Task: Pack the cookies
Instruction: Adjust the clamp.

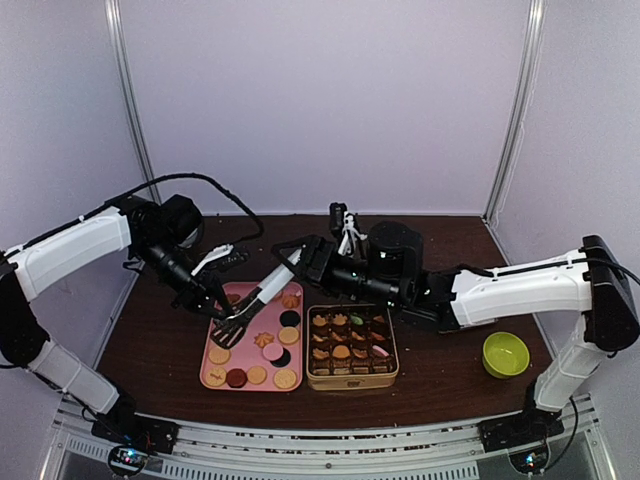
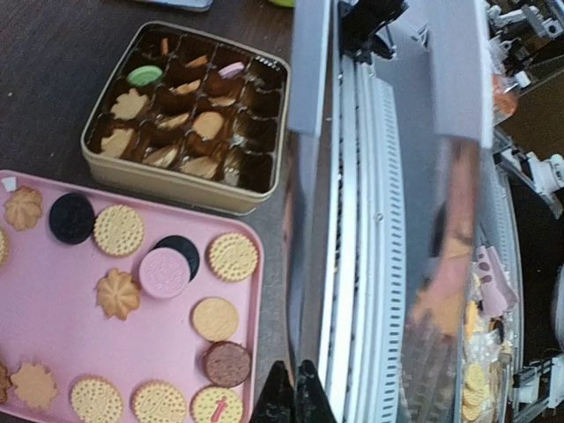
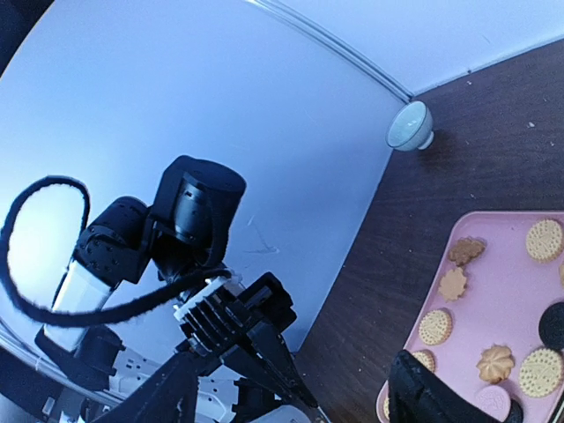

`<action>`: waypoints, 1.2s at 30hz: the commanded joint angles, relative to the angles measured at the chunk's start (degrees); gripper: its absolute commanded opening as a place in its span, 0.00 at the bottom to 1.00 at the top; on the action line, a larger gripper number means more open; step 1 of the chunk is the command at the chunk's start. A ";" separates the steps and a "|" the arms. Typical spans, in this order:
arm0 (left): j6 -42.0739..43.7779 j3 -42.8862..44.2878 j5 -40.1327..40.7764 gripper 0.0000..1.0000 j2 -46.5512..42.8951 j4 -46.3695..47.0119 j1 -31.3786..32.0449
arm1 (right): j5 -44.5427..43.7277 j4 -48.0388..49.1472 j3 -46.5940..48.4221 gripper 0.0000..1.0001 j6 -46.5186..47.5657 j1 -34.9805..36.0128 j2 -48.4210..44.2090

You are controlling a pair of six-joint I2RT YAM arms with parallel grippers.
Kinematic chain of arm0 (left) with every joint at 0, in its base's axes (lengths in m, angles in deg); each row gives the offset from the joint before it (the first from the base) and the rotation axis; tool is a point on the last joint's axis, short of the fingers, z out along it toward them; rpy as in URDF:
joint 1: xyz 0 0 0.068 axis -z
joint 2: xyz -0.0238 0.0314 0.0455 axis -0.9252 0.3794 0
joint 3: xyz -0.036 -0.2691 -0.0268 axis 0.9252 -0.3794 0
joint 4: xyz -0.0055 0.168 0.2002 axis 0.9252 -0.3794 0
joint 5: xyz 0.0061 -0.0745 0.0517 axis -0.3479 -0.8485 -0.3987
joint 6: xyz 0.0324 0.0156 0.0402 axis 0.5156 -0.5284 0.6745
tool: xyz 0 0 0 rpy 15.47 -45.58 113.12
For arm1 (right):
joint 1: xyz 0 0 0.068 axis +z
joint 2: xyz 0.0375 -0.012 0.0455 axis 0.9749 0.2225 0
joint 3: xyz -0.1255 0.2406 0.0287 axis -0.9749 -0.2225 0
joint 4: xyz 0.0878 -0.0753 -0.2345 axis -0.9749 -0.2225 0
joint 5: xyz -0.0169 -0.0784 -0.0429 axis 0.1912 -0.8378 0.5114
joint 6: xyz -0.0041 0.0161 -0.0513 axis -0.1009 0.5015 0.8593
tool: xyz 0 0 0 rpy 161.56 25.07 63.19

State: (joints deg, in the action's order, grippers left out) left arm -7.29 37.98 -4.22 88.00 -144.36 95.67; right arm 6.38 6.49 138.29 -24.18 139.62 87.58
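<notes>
Cookies (image 2: 119, 231) lie in a single layer on the pink tray (image 2: 62, 308), and more sit in the cells of the tan tin (image 2: 159, 181) just beside it. They look light, stiff and brittle. A hard pinch would likely snap them, and they lie too flat to grasp from above, so a hold across the rim or a lift from beneath suits best.

The left gripper (image 2: 293, 398) is pinched closed on what appears to be the metal tongs (image 2: 388, 220), though the wrist view is too close to be sure of the hold. The right gripper (image 3: 295, 397) stands wide, holding the tongs between its fingers.

The tray's raised lip and the tin's wall stand close together, and both arms crowd over the tray. More room shows on the table (image 1: 440, 372) toward the green bowl (image 1: 505, 353).
</notes>
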 commanded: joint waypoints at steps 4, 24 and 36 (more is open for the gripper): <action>0.11 5.37 -18.02 0.00 1.79 -4.77 -0.06 | 7.03 15.91 -6.05 0.92 4.88 -1.07 -5.48; 16.47 9.12 -24.20 0.00 5.84 -22.78 -0.08 | 23.97 20.90 1.55 0.77 10.82 -0.78 1.35; 6.66 10.40 -19.17 0.03 6.64 -17.20 -0.10 | 21.05 16.89 1.96 0.47 14.76 -0.17 0.92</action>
State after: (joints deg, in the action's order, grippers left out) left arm 6.20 46.46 -24.96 94.45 -165.82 95.72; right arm 29.24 26.99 138.58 -13.32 138.84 89.16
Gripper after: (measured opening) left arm 0.008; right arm 0.506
